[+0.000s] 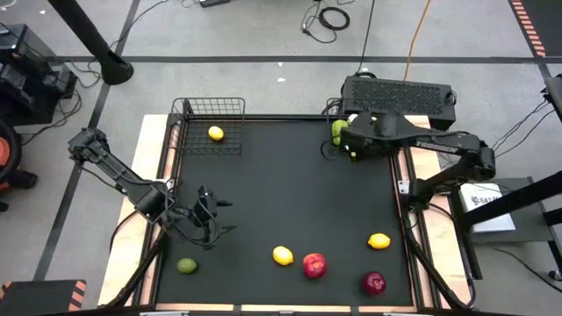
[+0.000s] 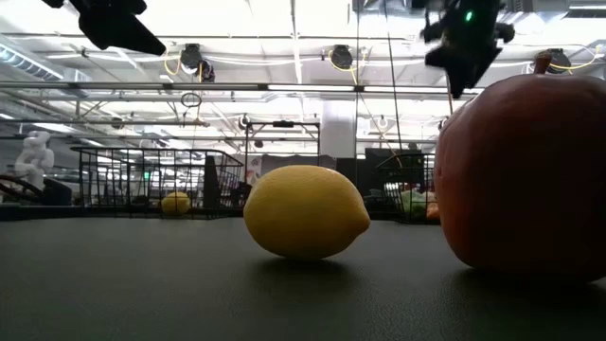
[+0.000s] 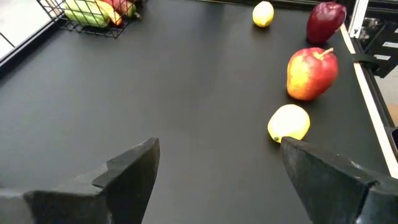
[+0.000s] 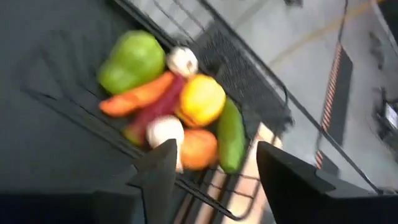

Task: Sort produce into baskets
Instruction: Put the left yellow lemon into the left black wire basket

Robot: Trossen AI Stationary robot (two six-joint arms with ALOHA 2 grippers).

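Note:
My left gripper [image 1: 211,217] is open and empty, above the mat near its left side; it also shows in the left wrist view [image 3: 217,168]. My right gripper [image 4: 214,168] is open and empty, above the right wire basket [image 1: 337,132] at the far right. That basket holds a green pepper [image 4: 132,61], a carrot [image 4: 140,94], garlic [image 4: 182,60], a yellow pepper [image 4: 202,99] and a cucumber [image 4: 231,135]. The left basket [image 1: 209,123] holds one lemon [image 1: 215,133]. On the mat lie two lemons [image 1: 282,255] [image 1: 378,240], two red apples [image 1: 313,264] [image 1: 374,283] and a lime [image 1: 186,265].
A black perforated box [image 1: 399,93] stands beyond the table's far right corner, behind the right basket. The middle of the black mat [image 1: 281,184] is bare. Wooden table edges [image 1: 149,175] border the mat at left and right.

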